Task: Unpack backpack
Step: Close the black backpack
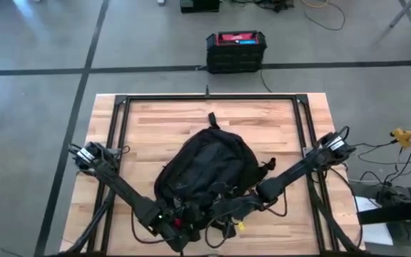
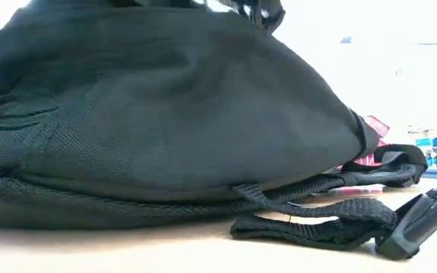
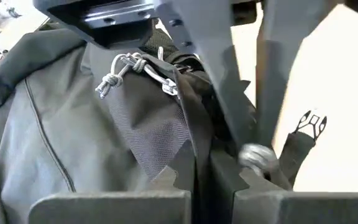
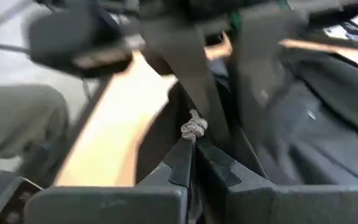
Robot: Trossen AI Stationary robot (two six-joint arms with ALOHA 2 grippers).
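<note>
A pale butcher-block wooden worktop [image 1: 163, 121] edged by a black metal frame [image 1: 212, 97] stands on a grey concrete floor [image 1: 34, 43] crossed by dark tape lines. Beyond the far edge, on the floor, sits a rigid black box with a red top [image 1: 236, 51].

The large soft black fabric backpack [image 1: 207, 171] lies slumped at the middle of the worktop, nearer the near edge, its rounded bulk filling most of the low view, with a flat black webbing strap [image 2: 317, 216] and a black plastic buckle [image 2: 423, 220] trailing on the wood beside it. Whether its compartments are open cannot be told.

Both arms reach in from the side edges and meet at the backpack's near end. The left gripper [image 3: 205, 177] has its fingers almost together, pinching a fold of the dark fabric beside a knotted pale cord zip pull [image 3: 126, 68]. The right gripper [image 4: 194, 165] is closed tight on a knotted cord pull [image 4: 194, 129] at the bag's edge.

The worktop on either side of the backpack's far end and both far corners are bare wood.
</note>
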